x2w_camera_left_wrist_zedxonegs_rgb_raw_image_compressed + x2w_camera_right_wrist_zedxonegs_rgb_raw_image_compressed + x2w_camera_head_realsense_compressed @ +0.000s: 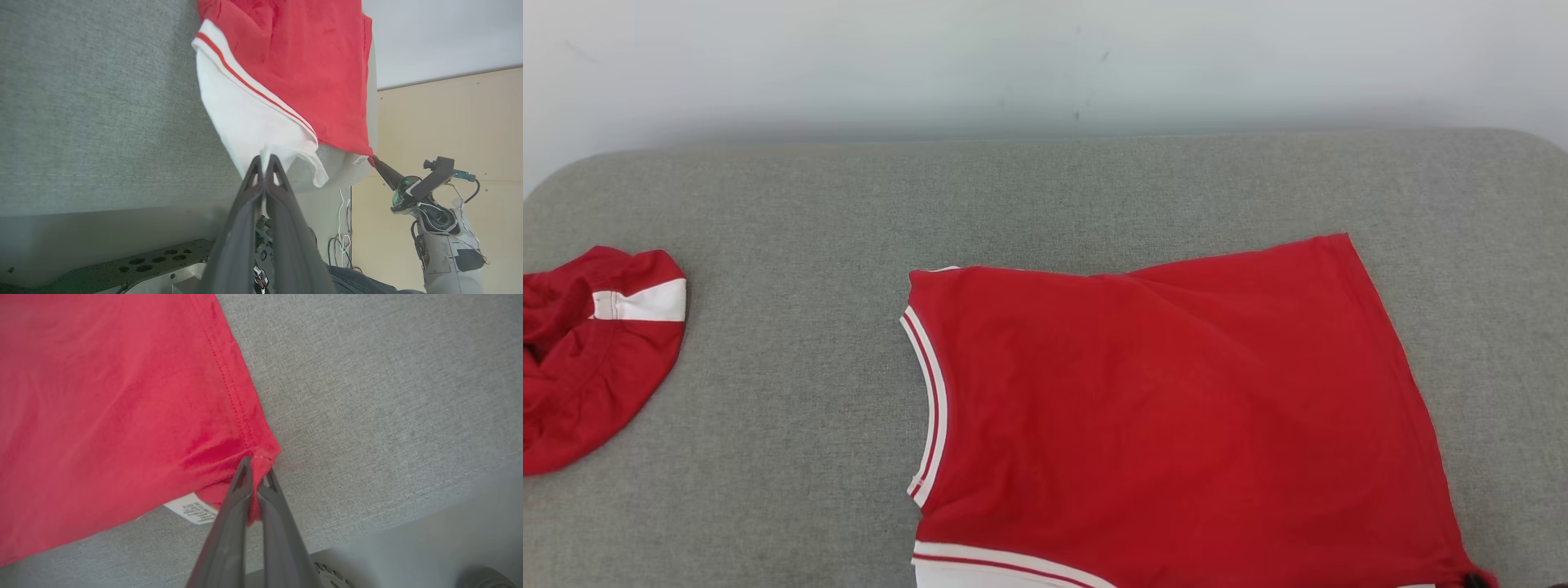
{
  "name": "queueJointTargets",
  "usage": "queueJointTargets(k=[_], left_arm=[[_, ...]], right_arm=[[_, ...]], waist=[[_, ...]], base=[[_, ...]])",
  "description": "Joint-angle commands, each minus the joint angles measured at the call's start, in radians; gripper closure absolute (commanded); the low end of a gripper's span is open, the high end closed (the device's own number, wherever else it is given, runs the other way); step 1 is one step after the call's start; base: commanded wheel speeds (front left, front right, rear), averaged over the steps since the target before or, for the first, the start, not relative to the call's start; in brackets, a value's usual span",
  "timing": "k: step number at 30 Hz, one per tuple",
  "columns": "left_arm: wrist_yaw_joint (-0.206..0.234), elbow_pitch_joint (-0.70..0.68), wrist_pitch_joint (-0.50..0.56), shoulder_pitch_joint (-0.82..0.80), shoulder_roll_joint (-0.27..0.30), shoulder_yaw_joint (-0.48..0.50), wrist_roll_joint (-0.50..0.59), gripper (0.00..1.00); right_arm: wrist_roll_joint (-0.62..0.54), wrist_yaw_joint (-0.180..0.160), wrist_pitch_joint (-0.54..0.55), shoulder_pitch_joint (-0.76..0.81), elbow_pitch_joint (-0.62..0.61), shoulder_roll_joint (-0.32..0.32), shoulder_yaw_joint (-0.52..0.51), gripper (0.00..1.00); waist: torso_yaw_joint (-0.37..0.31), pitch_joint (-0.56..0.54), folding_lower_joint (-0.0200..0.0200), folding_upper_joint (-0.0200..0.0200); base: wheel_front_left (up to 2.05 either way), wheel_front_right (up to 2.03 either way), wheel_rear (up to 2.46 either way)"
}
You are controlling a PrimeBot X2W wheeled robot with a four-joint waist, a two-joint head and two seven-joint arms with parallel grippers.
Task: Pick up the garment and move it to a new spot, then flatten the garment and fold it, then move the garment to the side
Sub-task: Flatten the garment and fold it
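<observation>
Where it lies spread, the garment (1176, 392) (red, white-trimmed) looks smooth.

Bright even light, soft shadows, sharp

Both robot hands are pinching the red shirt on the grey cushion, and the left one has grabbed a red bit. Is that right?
Not quite. The left gripper has its jaws shut on a white bit of the red shirt, not a red bit; the left wrist view shows it. The right gripper pinches it too, on the grey cushion.
</observation>
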Motion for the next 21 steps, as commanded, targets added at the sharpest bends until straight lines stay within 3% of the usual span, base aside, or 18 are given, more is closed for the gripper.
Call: queueJointTargets(k=[1, 8, 14, 21], left_arm=[[0.010, -0.019, 0.003, 0.008, 0.009, 0.009, -0.008, 1.00], [-0.024, -0.024, -0.090, -0.072, -0.016, 0.054, 0.076, 1.00], [-0.086, 0.097, -0.161, -0.261, -0.105, 0.022, 0.205, 1.00], [-0.124, 0.252, -0.237, -0.435, -0.185, -0.012, 0.339, 1.00]], right_arm=[[0.009, -0.002, 0.011, 0.011, -0.018, 0.002, -0.007, 1.00], [0.002, -0.002, -0.037, -0.037, -0.057, 0.002, -0.010, 1.00], [-0.030, -0.002, -0.088, -0.133, -0.038, 0.002, 0.048, 1.00], [-0.088, -0.002, -0.145, -0.226, -0.005, 0.002, 0.050, 1.00]], waist=[[-0.001, 0.003, 0.0000, 0.0000], [-0.008, 0.021, 0.0000, 0.0000], [-0.010, 0.049, 0.0000, 0.0000], [-0.004, 0.086, 0.0000, 0.0000]], base=[[0.00, 0.00, 0.00], [0.00, 0.00, 0.00], [0.00, 0.00, 0.00], [0.00, 0.00, 0.00]])
